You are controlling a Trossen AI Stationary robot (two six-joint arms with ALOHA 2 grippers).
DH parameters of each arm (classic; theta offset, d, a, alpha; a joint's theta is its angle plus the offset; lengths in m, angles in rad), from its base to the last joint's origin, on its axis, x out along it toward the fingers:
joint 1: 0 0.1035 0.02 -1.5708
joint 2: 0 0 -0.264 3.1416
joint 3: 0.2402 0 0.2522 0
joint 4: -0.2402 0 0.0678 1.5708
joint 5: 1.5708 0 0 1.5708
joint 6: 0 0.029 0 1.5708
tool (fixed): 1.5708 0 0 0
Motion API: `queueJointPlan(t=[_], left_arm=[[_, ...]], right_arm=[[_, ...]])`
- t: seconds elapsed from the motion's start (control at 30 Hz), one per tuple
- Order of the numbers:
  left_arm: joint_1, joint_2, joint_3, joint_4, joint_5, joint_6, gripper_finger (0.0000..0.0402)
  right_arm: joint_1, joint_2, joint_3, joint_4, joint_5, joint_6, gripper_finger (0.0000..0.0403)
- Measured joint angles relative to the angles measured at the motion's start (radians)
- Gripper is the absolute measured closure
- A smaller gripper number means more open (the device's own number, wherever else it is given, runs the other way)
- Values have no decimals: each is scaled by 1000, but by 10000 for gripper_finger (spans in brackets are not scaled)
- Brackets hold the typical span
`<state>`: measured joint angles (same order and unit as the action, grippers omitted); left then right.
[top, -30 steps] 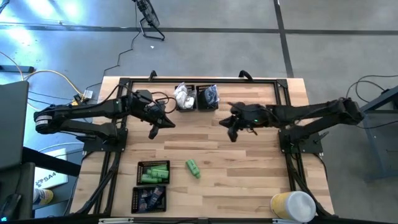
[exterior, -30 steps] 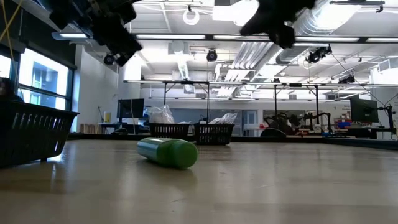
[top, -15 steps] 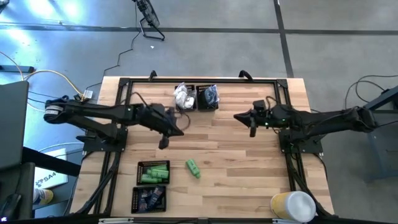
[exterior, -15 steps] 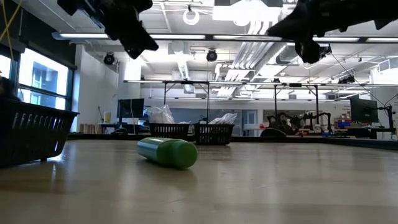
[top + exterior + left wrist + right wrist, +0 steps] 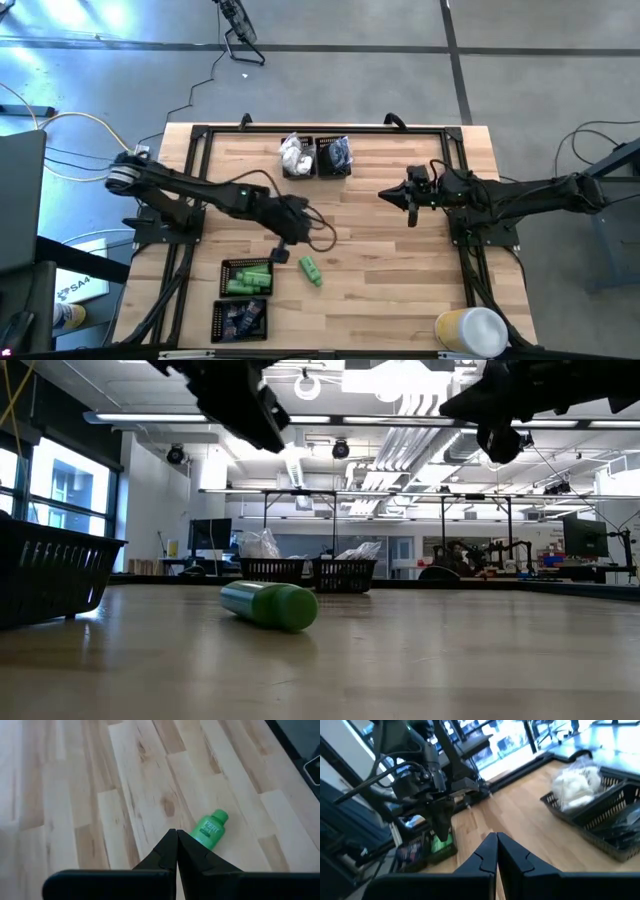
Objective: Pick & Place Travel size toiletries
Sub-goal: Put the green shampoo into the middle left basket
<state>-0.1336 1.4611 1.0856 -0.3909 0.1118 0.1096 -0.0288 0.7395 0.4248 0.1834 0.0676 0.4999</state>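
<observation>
Grey concrete floor point(image 5: 520, 60) – bright window point(image 5: 60, 490) at left, ceiling pipes point(image 5: 400, 455) overhead

Green tube point(image 5: 209, 830): white label print, too blurred to read.

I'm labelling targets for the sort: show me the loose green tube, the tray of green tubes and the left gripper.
loose green tube point(image 5: 310, 270), high view, middle of its body.
tray of green tubes point(image 5: 228, 266), high view, black mesh rim.
left gripper point(image 5: 176, 834), left wrist view, tips of its shut fingers.
</observation>
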Motion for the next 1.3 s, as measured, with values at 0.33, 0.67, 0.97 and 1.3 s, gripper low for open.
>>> queueJointPlan(t=[0.33, 0.67, 0.97, 1.3], left_arm=[[1, 219, 210, -154, 20, 157, 343], [1, 274, 257, -231, 97, 276, 144], [-42, 343, 256, -246, 141, 279, 71], [-83, 433, 256, -162, 129, 279, 70]], right_arm=[[0, 1, 0, -65, -27, 0, 400], [1, 1, 0, -81, -68, 3, 400], [1, 1, 0, -105, -72, 3, 400], [1, 1, 0, -123, -67, 3, 400]])
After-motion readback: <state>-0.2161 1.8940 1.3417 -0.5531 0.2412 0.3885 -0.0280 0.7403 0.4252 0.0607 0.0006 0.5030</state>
